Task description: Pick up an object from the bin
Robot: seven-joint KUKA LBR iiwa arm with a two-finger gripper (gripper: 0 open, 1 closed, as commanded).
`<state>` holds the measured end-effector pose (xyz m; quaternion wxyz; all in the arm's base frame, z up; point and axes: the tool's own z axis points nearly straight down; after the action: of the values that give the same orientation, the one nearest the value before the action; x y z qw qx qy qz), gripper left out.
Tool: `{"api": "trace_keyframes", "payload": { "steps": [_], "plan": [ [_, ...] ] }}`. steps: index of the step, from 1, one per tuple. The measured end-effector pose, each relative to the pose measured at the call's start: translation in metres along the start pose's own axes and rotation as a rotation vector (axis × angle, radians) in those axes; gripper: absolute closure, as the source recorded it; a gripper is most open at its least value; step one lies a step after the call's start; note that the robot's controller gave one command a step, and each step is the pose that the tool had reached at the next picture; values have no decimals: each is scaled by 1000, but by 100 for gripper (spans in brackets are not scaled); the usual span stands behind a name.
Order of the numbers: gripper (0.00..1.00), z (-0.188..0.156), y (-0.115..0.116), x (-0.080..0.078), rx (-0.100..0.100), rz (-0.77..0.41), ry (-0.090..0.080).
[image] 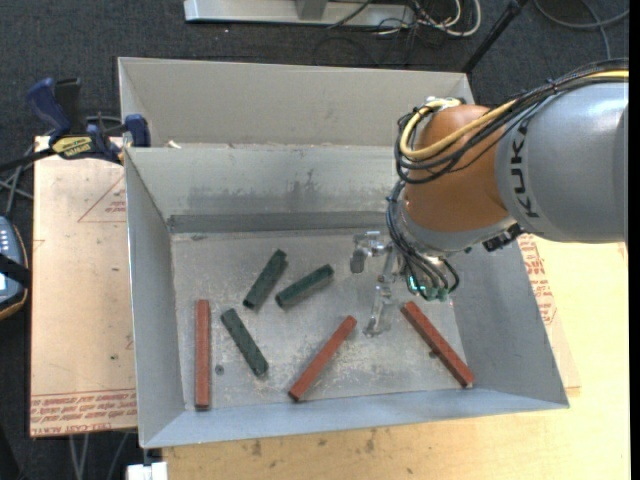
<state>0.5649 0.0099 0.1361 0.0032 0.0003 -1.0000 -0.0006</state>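
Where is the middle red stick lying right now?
In the camera view the middle red stick lies slanted on the bin floor, its upper end just left of the gripper, between a dark green stick and another red stick.

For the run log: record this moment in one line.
gripper: down in bin, between middle red bar and right red bar | grasp: none seen

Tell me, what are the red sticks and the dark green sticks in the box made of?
The red sticks look like painted wood or plastic: flat, matt colour, straight edges, no shine. The dark green sticks seem to be the same stuff, with a dull coat and square ends. Whether it is wood or plastic, I cannot tell. The bin looks like grey sheet metal, dull and scuffed.
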Motion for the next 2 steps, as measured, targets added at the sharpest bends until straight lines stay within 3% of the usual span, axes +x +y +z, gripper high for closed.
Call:
{"api": "trace_keyframes", "payload": {
  "steps": [1, 2],
  "plan": [
    [100, -4, 0, -2, 0, 0, -7],
    [0, -4, 0, -2, 0, 1, -7]
  ]
}}
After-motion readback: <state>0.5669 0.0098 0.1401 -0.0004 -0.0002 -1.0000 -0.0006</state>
